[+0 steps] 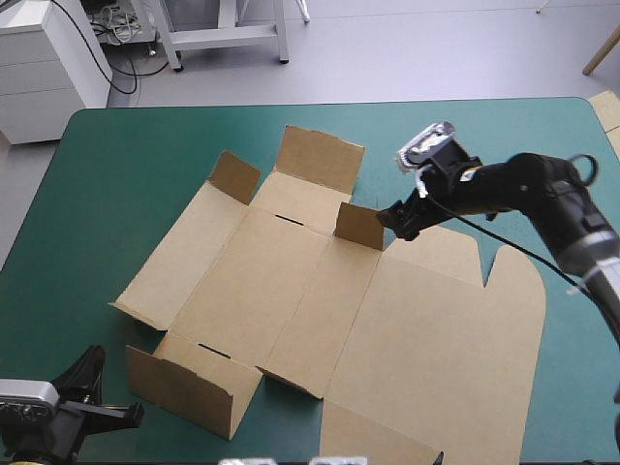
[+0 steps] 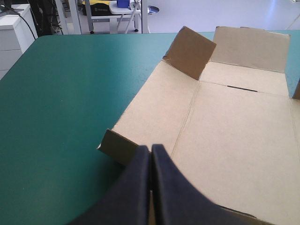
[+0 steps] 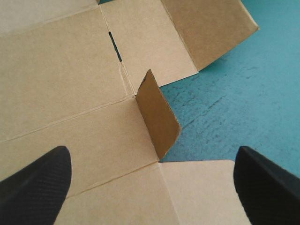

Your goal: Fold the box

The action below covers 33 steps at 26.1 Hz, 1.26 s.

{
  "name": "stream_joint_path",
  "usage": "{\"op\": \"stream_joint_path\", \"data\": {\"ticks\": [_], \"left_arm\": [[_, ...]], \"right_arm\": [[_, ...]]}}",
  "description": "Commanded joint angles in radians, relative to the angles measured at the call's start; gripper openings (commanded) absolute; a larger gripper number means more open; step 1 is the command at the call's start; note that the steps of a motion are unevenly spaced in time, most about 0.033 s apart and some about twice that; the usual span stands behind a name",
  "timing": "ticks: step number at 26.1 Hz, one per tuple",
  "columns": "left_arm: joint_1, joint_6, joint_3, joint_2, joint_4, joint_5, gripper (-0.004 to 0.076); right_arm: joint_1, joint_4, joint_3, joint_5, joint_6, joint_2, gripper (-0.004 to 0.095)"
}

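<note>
Teal-green surface [image 1: 116,194] carries the box [image 1: 291,300], lying mostly flat at centre frame in the high view, with its lid panel spreading toward the lower right. Several small flaps stand raised.

Right hand [image 1: 395,223], right of centre, is open, its fingers wide apart. One upright flap [image 3: 157,117] stands ahead of it, between them, and no contact is evident.

Left hand [image 2: 151,147], in the lower left corner of the high view, is closed. Its fingers meet in one arch just beside the near raised wall [image 1: 184,387].

Assessment: the step in hand appears to be taking that upright flap. Recommend closing low, near its crease, so the board hinges rather than buckles.

Not verifiable: whether the left hand touches the wall. The frame cuts off the lid's lower edge and most of the left arm.
</note>
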Motion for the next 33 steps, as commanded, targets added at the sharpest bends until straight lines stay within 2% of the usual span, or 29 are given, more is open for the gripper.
{"op": "stream_joint_path", "data": {"ticks": [1, 4, 12, 20, 27, 28, 31, 32, 33], "left_arm": [[-0.007, 0.000, -0.024, -0.007, -0.016, -0.078, -0.0008], [-0.007, 0.000, -0.024, -0.007, -0.016, -0.078, -0.0008], [-0.007, 0.000, -0.024, -0.007, -0.016, -0.080, -0.0008], [-0.007, 0.000, -0.024, -0.007, -0.016, -0.080, -0.0008], [-0.007, 0.000, -0.024, -0.007, -0.016, -0.080, -0.0008], [-0.007, 0.000, -0.024, -0.007, -0.016, -0.080, -0.0008], [-0.007, 0.000, -0.024, -0.007, -0.016, -0.080, -0.0008], [-0.007, 0.000, -0.024, -0.007, -0.016, -0.080, -0.0008], [-0.007, 0.000, -0.024, -0.007, -0.016, -0.080, -0.0008]], "right_arm": [[0.056, -0.075, -0.126, -0.025, 0.029, 0.090, 0.0862], [0.074, -0.089, -0.212, -0.004, 0.022, 0.198, 0.0862], [0.074, -0.100, -0.381, 0.157, -0.009, 0.399, 0.0862], [0.074, -0.104, -0.393, 0.196, -0.032, 0.474, 0.0862], [0.078, -0.120, -0.393, 0.188, -0.083, 0.484, 0.0849], [0.084, -0.131, -0.393, 0.186, -0.083, 0.484, 0.0817], [0.112, -0.172, -0.393, 0.186, -0.106, 0.496, 0.0521], [0.120, -0.194, -0.393, 0.186, -0.114, 0.504, 0.0381], [0.140, -0.245, -0.393, 0.193, -0.128, 0.513, 0.0063]]}}
